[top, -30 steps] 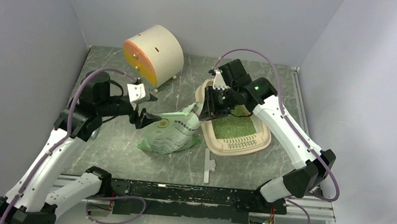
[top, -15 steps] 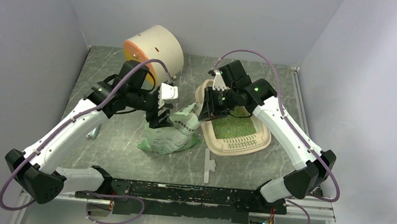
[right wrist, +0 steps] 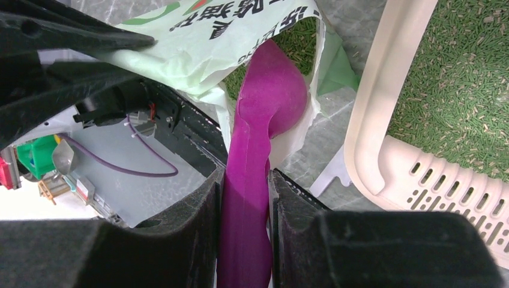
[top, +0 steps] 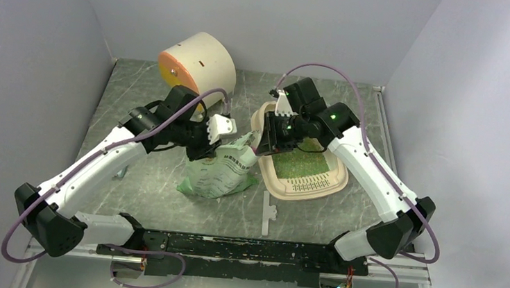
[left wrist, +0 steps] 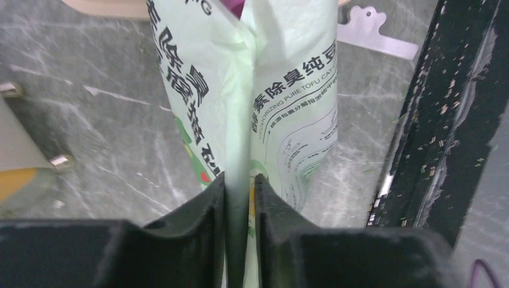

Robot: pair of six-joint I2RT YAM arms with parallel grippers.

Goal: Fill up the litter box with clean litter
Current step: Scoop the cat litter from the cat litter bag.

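Observation:
The beige litter box [top: 304, 192] lies right of centre, its slotted grille at the near end, with a green bed of clean litter [top: 301, 162] inside. In the right wrist view its rim [right wrist: 384, 108] and the litter [right wrist: 462, 90] show at the right. A light-green printed bag [top: 218, 172] stands just left of the box. My left gripper [top: 202, 155] is shut on a fold of the bag [left wrist: 288, 90]. My right gripper [right wrist: 246, 174] is shut on the handle of a magenta scoop [right wrist: 264, 108]. The scoop's bowl sits in the bag's open mouth among green granules [right wrist: 294, 42].
A cream half-cylinder cabinet [top: 199, 69] with an orange face stands at the back left. A flat white plastic piece [top: 268, 213] lies in front of the box. A black rail [top: 229, 250] runs along the near edge. Grey walls close in both sides.
My left arm has come down to the bag, and its jaws have closed on the bag's fold. The right arm has held still with the scoop at the bag's mouth.

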